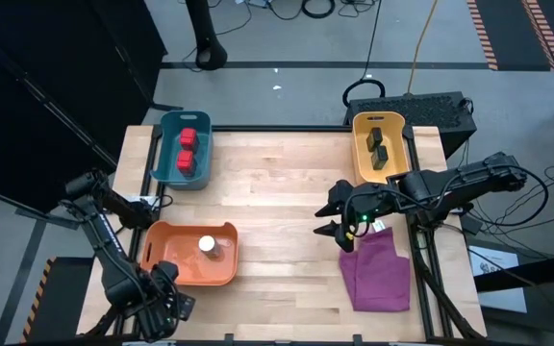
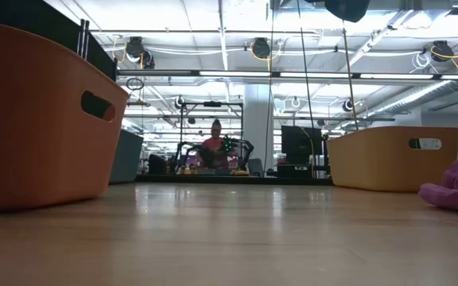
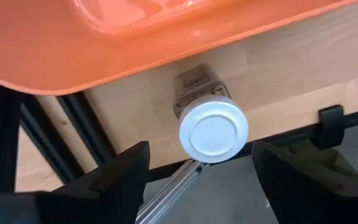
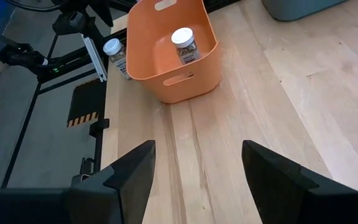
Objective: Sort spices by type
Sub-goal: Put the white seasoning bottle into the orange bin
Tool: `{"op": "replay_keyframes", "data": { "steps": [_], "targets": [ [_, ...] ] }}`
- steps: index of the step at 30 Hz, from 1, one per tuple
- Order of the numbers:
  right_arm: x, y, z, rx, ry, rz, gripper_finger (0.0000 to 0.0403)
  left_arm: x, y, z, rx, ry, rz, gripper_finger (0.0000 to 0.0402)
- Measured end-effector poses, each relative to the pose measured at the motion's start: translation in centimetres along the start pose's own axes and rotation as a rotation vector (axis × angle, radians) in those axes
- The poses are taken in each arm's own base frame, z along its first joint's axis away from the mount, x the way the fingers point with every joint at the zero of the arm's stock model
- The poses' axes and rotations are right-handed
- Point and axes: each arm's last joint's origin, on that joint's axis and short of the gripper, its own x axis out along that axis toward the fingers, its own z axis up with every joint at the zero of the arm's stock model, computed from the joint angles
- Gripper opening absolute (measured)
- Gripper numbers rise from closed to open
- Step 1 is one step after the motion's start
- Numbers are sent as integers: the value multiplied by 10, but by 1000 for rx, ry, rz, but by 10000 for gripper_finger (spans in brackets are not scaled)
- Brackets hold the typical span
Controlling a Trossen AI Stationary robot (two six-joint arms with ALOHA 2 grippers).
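Observation:
A clear jar with a white round lid [image 3: 213, 130] stands on the table just outside the orange bin [image 3: 135, 37], by the table's near edge; the right wrist view shows this jar [image 4: 114, 53] too. My left gripper [image 3: 201, 154] is open above it, a finger on either side, apart from it. In the high view my left gripper [image 1: 166, 293] hides this jar. A second jar [image 1: 207, 246] stands inside the orange bin [image 1: 166, 259]. Two red boxes [image 1: 187, 149] lie in the teal bin [image 1: 166, 130]. Two dark grey boxes [image 1: 378, 146] lie in the yellow bin [image 1: 362, 130]. My right gripper [image 1: 333, 219] is open over mid-table.
A purple cloth [image 1: 378, 271] lies on the table near its right near corner, under my right arm. Bare wood [image 1: 277, 192] spreads between the three bins. The low view shows the orange bin [image 2: 38, 119], the yellow bin [image 2: 392, 159] and, far behind, a person [image 2: 215, 147].

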Motion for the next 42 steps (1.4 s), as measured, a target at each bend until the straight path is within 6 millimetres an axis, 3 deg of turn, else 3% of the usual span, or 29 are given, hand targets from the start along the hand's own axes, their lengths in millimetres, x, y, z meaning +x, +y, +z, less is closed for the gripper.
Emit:
{"op": "replay_keyframes", "data": {
  "steps": [7, 25, 29, 34, 42],
  "targets": [
    [0, 0, 0, -12, 0, -1, 222, 2, -3, -2, 2, -4, -33, 290],
    [0, 0, 0, -27, 1, 0, 222, 43, -18, -10, -8, -82, 67, 289],
    [0, 0, 0, -27, 1, 0, 222, 44, -20, -11, -9, -77, 61, 268],
    [0, 0, 0, -31, 1, 0, 222, 44, -19, -11, -10, -77, 63, 212],
    [0, 0, 0, -41, 1, 0, 222, 43, -20, -12, -9, -50, 60, 210]
  ]
}}
